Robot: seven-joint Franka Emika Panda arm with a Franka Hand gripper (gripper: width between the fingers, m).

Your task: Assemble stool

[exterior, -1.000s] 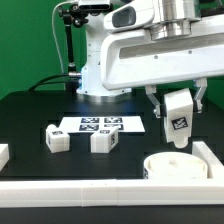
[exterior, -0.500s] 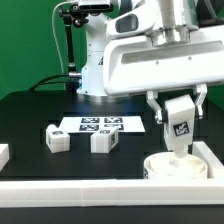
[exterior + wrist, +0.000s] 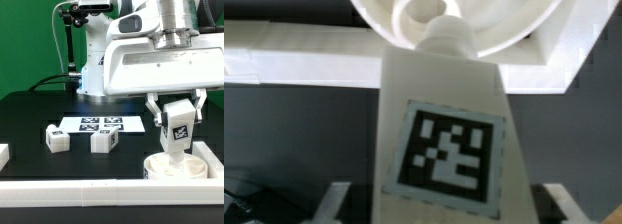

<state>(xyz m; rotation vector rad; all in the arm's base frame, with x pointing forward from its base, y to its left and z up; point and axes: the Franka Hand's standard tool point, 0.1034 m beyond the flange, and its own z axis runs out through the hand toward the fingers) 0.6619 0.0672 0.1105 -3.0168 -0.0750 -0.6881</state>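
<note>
My gripper (image 3: 177, 117) is shut on a white stool leg (image 3: 178, 132) with a black-and-white tag on its face. It holds the leg upright over the round rimmed seat (image 3: 160, 168) at the front of the exterior view's right. The leg's lower end reaches down inside the seat's rim; I cannot tell whether it touches. In the wrist view the leg (image 3: 446, 120) fills the middle between the two fingers (image 3: 335, 200), its tip pointing into the seat (image 3: 500, 30). Two more legs (image 3: 57, 139) (image 3: 103, 141) lie on the black table at the exterior view's left.
The marker board (image 3: 100, 124) lies flat behind the two loose legs. A long white border rail (image 3: 90, 191) runs along the front edge, and another rail (image 3: 213, 156) stands close beside the seat on the exterior view's right. The robot base (image 3: 100, 70) stands behind.
The gripper has come down with the leg. The leg's lower end has gone from above the seat to inside its rim. The loose legs have not moved.
</note>
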